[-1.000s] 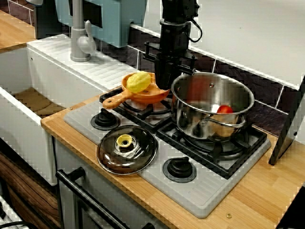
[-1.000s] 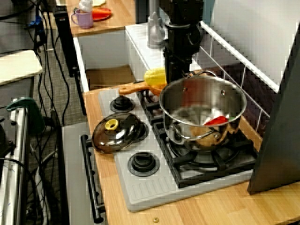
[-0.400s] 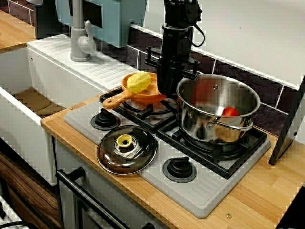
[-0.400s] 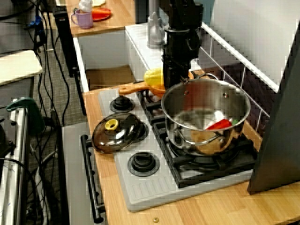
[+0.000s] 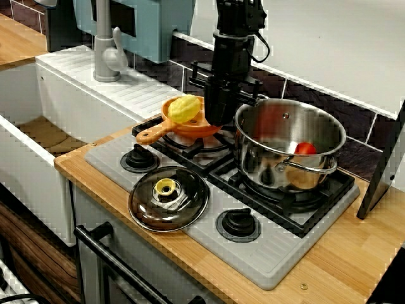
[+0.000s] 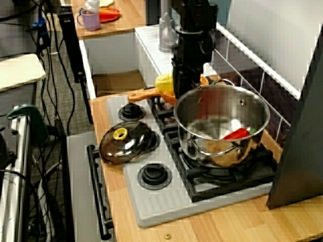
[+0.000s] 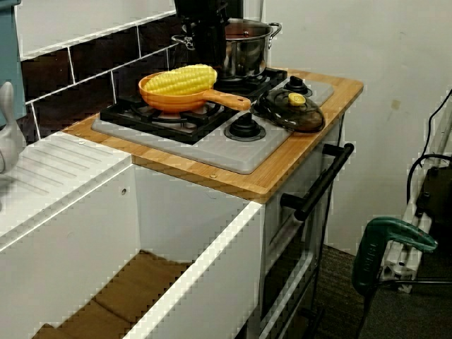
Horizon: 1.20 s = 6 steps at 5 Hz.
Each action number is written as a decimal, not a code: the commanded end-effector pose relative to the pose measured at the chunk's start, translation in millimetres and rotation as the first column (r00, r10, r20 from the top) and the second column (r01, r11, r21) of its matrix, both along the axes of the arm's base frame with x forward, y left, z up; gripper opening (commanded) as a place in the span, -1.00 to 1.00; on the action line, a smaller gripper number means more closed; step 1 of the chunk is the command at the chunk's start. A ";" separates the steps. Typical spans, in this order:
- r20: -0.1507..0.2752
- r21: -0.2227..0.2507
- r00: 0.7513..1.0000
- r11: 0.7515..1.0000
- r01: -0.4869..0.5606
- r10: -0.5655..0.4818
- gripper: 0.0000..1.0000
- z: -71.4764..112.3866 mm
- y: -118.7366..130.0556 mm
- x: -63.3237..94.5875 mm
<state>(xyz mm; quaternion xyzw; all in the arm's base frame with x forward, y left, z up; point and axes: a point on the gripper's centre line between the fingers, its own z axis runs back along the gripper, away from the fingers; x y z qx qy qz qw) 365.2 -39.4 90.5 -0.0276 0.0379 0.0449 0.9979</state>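
Seen from the front, a white sink fills the left side, with a grey tap on its far ledge. To its right runs a wooden counter that carries a grey stove with black grates and 2 black knobs.

A black robot arm comes down from the top of the frame at the far side of the stove. Its gripper hangs low between a steel pot and an orange pan. It is just beside the pot's left rim, and it hides part of the pan's right edge. We cannot tell from any view whether the jaws are apart or closed, or whether they touch the rim.

The pot stands upright on the far right burner with its lid off. The pan sits on the far left burner, its handle pointing near and left.

A dark glass lid with a yellow knob lies flat on the near part of the stove, between the 2 knobs.

1 yellow corn cob lies in the pan. 1 small red item rests inside the pot against its right wall.
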 end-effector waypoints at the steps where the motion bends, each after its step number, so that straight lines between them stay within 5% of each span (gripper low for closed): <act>1: 0.096 0.007 0.994 0.999 -0.047 0.046 1.00 63.4 24.2 -1.3; 4: 0.100 -0.054 0.993 0.997 -0.050 0.055 1.00 85.8 15.0 -3.4; 6: 0.117 -0.049 0.993 0.998 -0.025 0.031 1.00 103.4 -7.4 -8.2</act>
